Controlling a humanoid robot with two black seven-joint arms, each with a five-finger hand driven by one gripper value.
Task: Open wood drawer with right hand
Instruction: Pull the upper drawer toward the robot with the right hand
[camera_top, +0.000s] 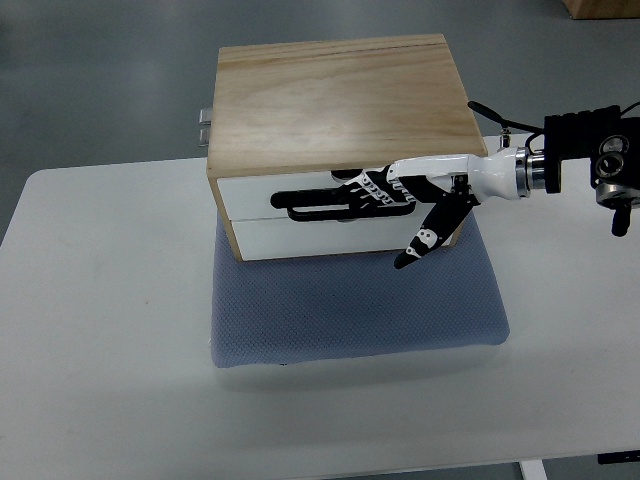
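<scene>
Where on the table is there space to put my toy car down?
The white table is bare left of the blue-grey square mat, along the near edge in front of it, and at the near right corner. It is crowded at the wooden drawer box, where the right hand reaches across its white drawer fronts.

White table (100, 300) carries a blue-grey foam mat (350, 310), lying flat near its middle. Wood drawer box (340, 130) sits on the mat's far half.
</scene>
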